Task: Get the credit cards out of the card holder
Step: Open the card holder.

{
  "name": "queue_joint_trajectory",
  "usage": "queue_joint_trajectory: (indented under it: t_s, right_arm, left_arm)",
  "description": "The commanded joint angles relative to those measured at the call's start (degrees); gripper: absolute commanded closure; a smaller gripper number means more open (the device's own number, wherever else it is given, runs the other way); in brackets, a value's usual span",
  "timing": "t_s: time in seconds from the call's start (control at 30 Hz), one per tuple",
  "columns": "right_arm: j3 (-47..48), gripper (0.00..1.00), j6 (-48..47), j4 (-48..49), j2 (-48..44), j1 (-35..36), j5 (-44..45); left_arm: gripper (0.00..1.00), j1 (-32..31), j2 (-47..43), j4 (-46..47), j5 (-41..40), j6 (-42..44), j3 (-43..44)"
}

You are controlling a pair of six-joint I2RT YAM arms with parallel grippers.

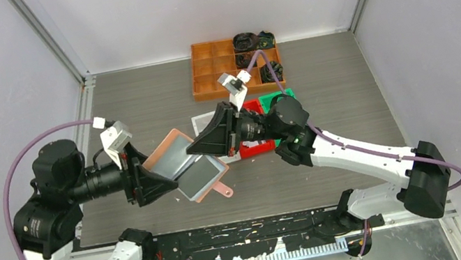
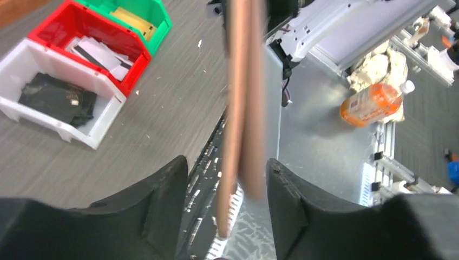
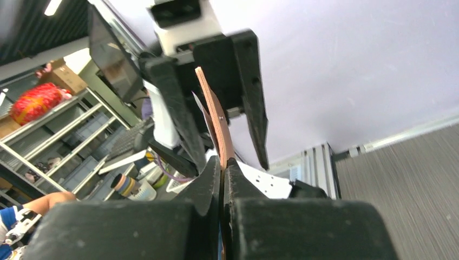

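Just on the near-left side of the red plastic bin (image 1: 255, 148), the salmon-pink, leather-like folding card holder (image 1: 200, 176) is held open in the air above the grey wood-grain table (image 1: 138, 103). Its pale grey-blue plastic pockets face up, and its small strap tab (image 1: 224, 189) points to the near right.

The right gripper (image 3: 222, 162), reaching in from the bin's side, has its black fingers pressed together on one edge of a salmon leaf. A thin dark sheet lies against that leaf; whether it is a card or a pocket cannot be told. The left gripper (image 2: 226, 161), on the holder's far side from the bin, stands spread around the holder seen edge-on. Daylight shows beside at least one finger, so it grips nothing.

The credit cards cannot be told apart from the pockets here, so none seems to be drawn out yet. The step in hand looks like securing the holder. The left fingers would do best to close on the leather leaf, clear of the pocket mouths. The right could then let go, take a card edge alone, and pull straight along its pocket toward the bin, so the holder neither twists nor drops.
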Motion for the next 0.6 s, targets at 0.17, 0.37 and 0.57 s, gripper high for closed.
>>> queue_joint_trajectory:
  t_s: [0.17,0.37,0.57]
  right_arm:
    - [-2.1,0.99,4.1,12.6,-3.0,0.2,2.8]
    - [-1.5,0.99,2.8,9.1,-2.9,0.3,3.5]
    - [-0.8,0.99,1.1,6.2,-3.7,0.2,4.1]
  left_arm:
    - [0.82,-0.2,-4.8,18.9,-9.2,-17.1,-2.7]
    - [0.71,-0.1,-4.9,20.0,-4.1,-19.6,-2.9]
    - [0.71,-0.1,-4.8,18.9,-6.8,-19.7,-3.0]
